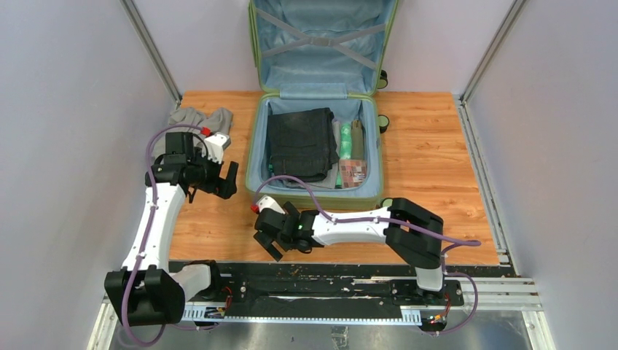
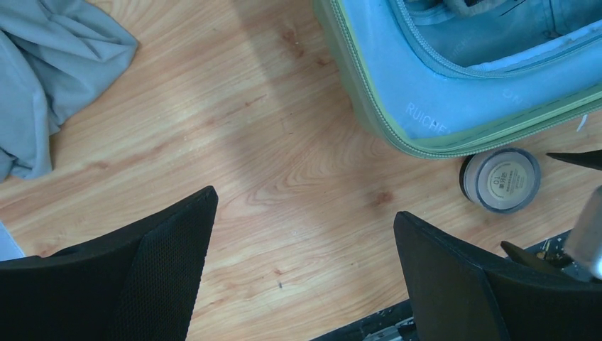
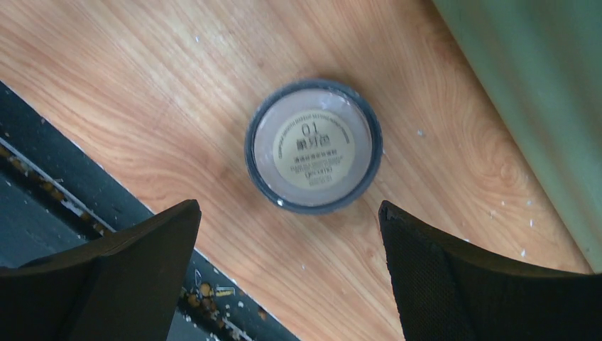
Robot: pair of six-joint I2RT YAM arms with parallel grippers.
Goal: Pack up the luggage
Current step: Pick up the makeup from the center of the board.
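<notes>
The luggage (image 1: 251, 146) lies open at the back middle of the table, its blue-lined lid propped against the wall. Dark folded clothes (image 1: 300, 142), a green packet (image 1: 345, 140) and a patterned box (image 1: 353, 173) lie in its base. A small round jar (image 3: 313, 145) with a beige label lies on the wood just outside the luggage's green shell (image 3: 539, 85), also showing as the jar (image 2: 500, 180) beside the luggage corner (image 2: 440, 106). My right gripper (image 3: 287, 213) hovers over the jar, open, holding nothing. My left gripper (image 2: 305, 213) is open over bare wood.
A crumpled grey cloth (image 1: 198, 120) lies at the back left, near the left gripper (image 1: 218, 180); it shows as cloth (image 2: 50, 78) too. The right gripper (image 1: 266, 235) sits close to the table's near edge and the black base rail (image 1: 321, 281). Walls close in both sides.
</notes>
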